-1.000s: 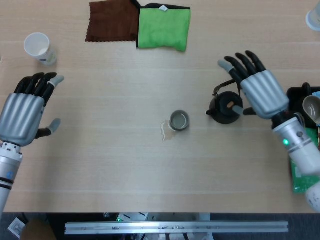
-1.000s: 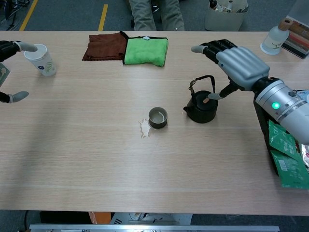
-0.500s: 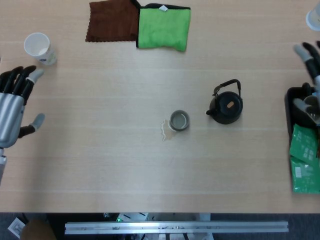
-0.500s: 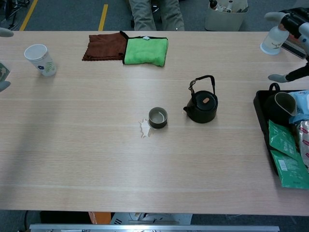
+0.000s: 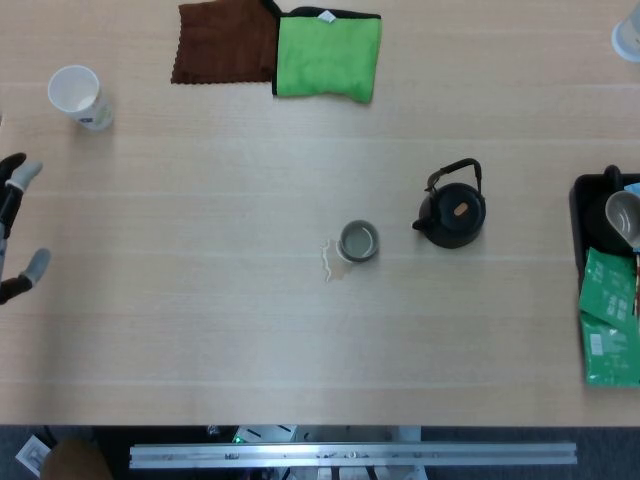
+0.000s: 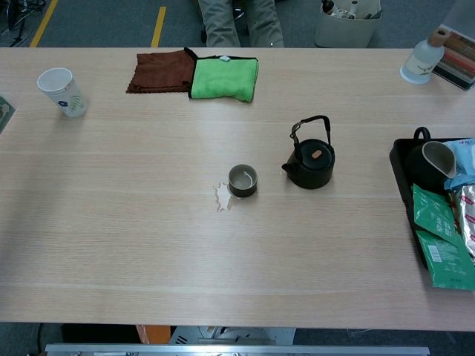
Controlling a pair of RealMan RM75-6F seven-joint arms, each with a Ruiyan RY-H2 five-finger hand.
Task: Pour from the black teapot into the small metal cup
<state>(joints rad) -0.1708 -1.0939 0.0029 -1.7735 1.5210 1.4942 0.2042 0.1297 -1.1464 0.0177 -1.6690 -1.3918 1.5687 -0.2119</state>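
At far left edge of head view, only fingertips of left robot hand showing, spread apart, holding nothing; absent from chest view. Right robot hand out of both views, so state unknown.

Mid-surface: teapot upright, handle raised, spout aimed left toward cup, near but not touching. Small puddle touching cup's left side, on surface. Further out: paper cup far left, brown cloth and green cloth side by side at far edge, black tray with green packets at right.

Pour apparently done, arms clearing away. To finish well: keep retreat wide of teapot handle and tray, leave cup undisturbed.

Against a second ago: right robot hand, then hovering open over teapot, now gone; left drawn back almost off the surface. Teapot, cup, puddle unmoved.
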